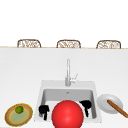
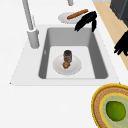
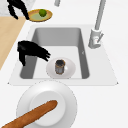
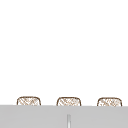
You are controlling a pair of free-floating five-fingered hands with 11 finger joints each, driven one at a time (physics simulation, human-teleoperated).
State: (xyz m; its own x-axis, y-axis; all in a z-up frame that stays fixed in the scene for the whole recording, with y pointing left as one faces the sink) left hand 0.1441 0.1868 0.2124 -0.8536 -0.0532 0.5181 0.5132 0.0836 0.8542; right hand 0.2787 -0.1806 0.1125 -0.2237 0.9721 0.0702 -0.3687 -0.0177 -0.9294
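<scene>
White desk [image 1: 25,67] with sink [image 2: 100,57] as landmark. Red ball [image 1: 67,114] seen at sink's front. White plate [image 2: 76,66] set in sink, dark jar [image 2: 67,55] and brown morsel [image 2: 66,65] on it, none grasped. Right hand [image 3: 32,51] held above sink's right part near jar, fingers loosely drooped, nothing held. Left hand [image 1: 43,110] at sink's left edge, fingers drooped, empty.

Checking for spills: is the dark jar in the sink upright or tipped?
Upright. The jar stands on the white plate in the sink, top facing up.

black hands [image 1: 43,110] | red ball [image 1: 67,114] | green lime [image 1: 19,109] | yellow-rimmed brown plate [image 1: 10,120] | grey sink [image 1: 50,95]
</scene>
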